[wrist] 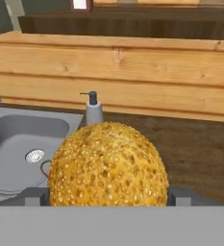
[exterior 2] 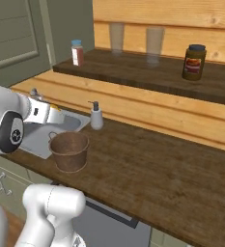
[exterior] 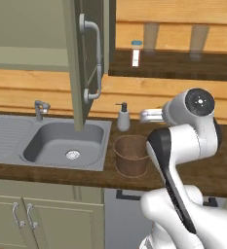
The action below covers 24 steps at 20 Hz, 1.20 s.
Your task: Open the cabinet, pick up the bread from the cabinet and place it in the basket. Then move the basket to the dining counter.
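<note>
My gripper point(wrist: 107, 202) is clamped on the seeded bun point(wrist: 108, 166), holding it up above the brown basket point(exterior: 131, 154). The basket stands on the counter beside the sink point(exterior: 66, 143), below and slightly ahead of the bun.

No text can be read; the labels on the jar point(exterior 2: 193, 62) and bottle point(exterior 2: 77, 53) are blurred.

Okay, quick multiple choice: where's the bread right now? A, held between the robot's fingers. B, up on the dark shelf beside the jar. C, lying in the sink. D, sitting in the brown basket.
A: in the hand view the bread sits between the two dark fingers, while the basket on the counter looks empty.
</note>
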Available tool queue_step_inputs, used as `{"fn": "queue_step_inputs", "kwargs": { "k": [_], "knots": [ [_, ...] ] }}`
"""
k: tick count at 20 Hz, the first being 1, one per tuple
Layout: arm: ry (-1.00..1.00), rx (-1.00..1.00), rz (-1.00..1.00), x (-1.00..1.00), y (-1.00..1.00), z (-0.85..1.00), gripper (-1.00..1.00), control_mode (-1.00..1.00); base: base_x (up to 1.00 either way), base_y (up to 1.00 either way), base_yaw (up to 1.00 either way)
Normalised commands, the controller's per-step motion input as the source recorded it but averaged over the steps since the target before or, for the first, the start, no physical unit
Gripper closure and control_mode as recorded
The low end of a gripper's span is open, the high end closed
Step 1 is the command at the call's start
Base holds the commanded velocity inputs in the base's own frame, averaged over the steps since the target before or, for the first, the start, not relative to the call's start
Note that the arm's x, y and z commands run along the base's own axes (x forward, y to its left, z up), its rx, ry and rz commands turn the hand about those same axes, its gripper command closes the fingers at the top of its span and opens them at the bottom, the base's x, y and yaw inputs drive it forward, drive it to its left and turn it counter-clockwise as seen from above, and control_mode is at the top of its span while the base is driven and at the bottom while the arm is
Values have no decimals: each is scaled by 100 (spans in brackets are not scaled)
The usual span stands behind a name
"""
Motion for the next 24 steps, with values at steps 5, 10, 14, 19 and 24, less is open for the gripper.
{"fn": "queue_step_inputs", "kwargs": {
  "k": [5, 10, 14, 19, 24],
  "knots": [
    [4, 17, 25, 82, -21, -37, 100, -100, 0, 0, 0],
    [26, 4, 15, 81, 0, -84, 100, -100, 0, 0, 0],
    [27, 1, 13, 63, 7, -58, 100, -100, 0, 0, 0],
    [22, 0, 10, 59, 12, -52, 100, -100, 0, 0, 0],
    [21, 0, 7, 59, 18, -58, 100, -100, 0, 0, 0]
  ]
}}
